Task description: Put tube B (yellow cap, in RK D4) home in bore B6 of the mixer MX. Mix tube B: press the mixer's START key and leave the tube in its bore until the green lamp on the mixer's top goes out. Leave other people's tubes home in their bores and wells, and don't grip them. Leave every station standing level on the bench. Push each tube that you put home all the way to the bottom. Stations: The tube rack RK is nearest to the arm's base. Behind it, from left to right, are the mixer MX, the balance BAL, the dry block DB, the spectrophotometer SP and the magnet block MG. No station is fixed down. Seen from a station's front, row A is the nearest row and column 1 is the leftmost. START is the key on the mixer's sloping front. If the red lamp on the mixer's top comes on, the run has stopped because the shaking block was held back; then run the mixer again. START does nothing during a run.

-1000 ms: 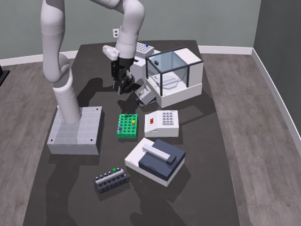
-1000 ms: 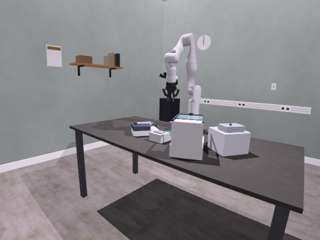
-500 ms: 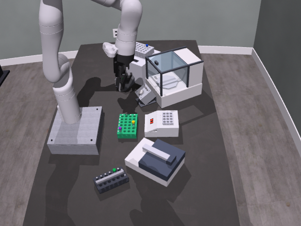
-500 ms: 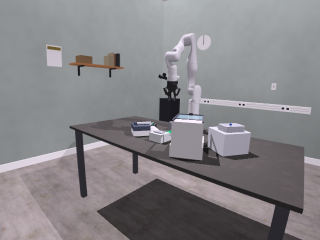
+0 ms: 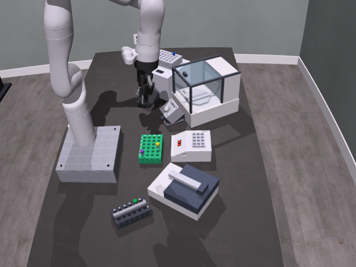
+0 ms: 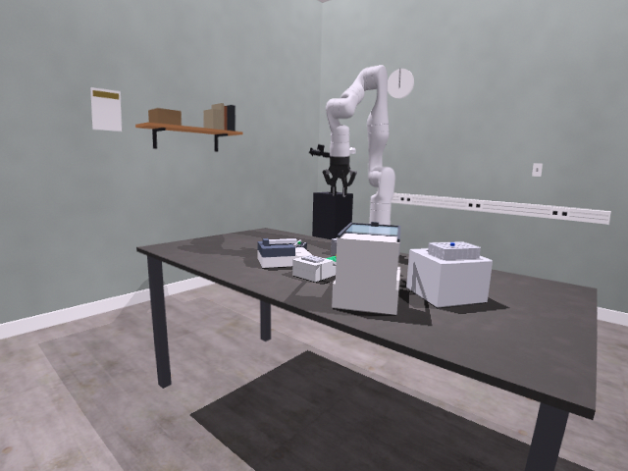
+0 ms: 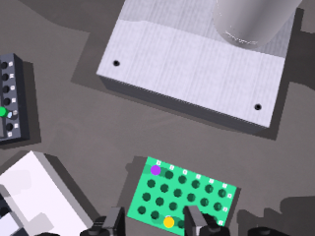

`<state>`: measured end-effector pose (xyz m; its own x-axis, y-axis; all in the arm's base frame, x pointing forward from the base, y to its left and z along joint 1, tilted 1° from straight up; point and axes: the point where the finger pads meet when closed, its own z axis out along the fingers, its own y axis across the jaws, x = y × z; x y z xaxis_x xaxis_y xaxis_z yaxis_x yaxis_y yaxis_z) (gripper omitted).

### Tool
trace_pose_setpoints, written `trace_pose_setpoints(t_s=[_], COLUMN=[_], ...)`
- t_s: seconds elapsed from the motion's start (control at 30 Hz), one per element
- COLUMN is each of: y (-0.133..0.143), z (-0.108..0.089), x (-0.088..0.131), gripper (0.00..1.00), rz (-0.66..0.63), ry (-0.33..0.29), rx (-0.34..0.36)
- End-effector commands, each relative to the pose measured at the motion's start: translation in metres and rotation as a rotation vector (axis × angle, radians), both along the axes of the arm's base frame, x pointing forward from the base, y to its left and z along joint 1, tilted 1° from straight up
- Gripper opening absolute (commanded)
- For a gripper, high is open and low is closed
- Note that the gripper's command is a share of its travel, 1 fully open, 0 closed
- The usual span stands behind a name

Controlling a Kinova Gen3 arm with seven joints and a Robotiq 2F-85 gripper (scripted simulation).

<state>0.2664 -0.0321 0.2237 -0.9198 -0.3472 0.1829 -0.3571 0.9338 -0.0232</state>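
The tube rack [image 5: 150, 149] is bright green, holding a yellow-capped tube [image 5: 157, 144] and a purple-capped one [image 5: 141, 151]. The mixer [image 5: 165, 72] is white with a grey block carrying a blue cap [image 5: 173, 53]. The desk [image 5: 250, 183] is dark grey.

The dark bench [image 5: 252, 201] carries the arm's grey base block [image 5: 89, 161] near its left edge. The green rack RK [image 5: 150, 149] stands mid-bench, dry block [image 5: 191, 146] beside it. The balance [image 5: 207, 89] and mixer [image 5: 169, 67] occupy the far end; the spectrophotometer [image 5: 183, 191] and magnet block [image 5: 130, 212] stand toward the near edge.
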Motion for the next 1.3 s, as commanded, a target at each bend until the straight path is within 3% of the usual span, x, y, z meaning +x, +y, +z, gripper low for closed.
trace_pose_setpoints(t_s=[0.0,1.27], y=[0.002,0.040], z=[0.001,0.019], x=[0.001,0.014], gripper=[0.42,0.42], rz=[-0.020,-0.336], ry=[-0.011,-0.166], rx=[0.003,0.054])
